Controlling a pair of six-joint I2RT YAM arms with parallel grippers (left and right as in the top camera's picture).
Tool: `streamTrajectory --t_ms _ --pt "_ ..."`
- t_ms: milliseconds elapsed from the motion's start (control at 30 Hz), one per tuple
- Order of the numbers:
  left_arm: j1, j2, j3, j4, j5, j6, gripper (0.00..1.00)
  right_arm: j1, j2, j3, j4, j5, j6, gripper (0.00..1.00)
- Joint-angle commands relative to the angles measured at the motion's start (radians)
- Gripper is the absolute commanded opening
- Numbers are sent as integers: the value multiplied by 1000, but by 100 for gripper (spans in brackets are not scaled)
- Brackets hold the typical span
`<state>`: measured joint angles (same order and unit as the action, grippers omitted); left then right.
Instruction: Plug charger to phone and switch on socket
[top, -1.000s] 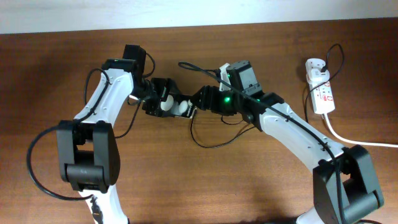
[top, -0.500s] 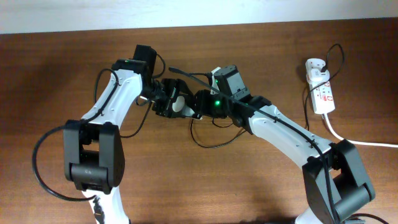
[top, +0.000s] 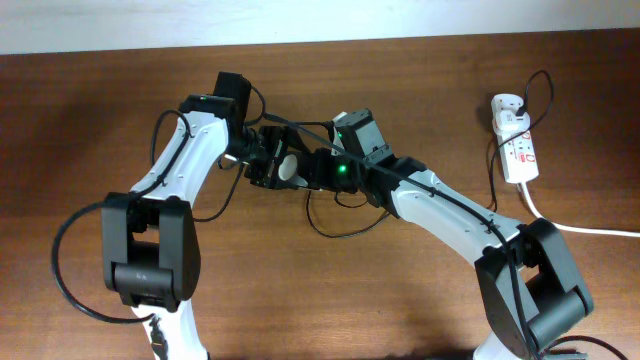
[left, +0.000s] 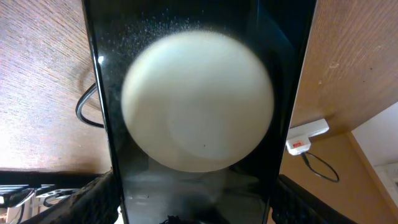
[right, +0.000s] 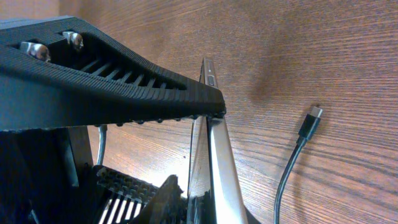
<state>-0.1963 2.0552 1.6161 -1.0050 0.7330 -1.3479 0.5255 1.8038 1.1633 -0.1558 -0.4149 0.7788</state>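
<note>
The phone is held off the table between both arms at the middle of the overhead view. My left gripper is shut on it. In the left wrist view its glossy black face fills the frame with one large white disc stuck on it. My right gripper is closing on the phone's other end, and the right wrist view shows the phone edge-on between the fingers. The charger's connector tip lies loose on the table, its black cable looped below the arms. The socket lies at far right, with the white plug adapter in it.
The socket's thick white cord runs off the right edge. The socket also shows in the left wrist view. The arms' own black cables arch beside both wrists. The wall edge runs along the back of the wooden table.
My left arm has carried the phone up and to the right. My right arm has moved left, and its gripper has closed in on the phone's right end.
</note>
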Motion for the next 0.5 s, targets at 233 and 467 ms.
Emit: streamTrajectory --t_ms 233,467 --pt "0 5 23 2 27 -6 30 6 4 15 124 -31 21 4" --pt "0 5 23 2 27 -6 81 5 4 15 124 -45 20 4"
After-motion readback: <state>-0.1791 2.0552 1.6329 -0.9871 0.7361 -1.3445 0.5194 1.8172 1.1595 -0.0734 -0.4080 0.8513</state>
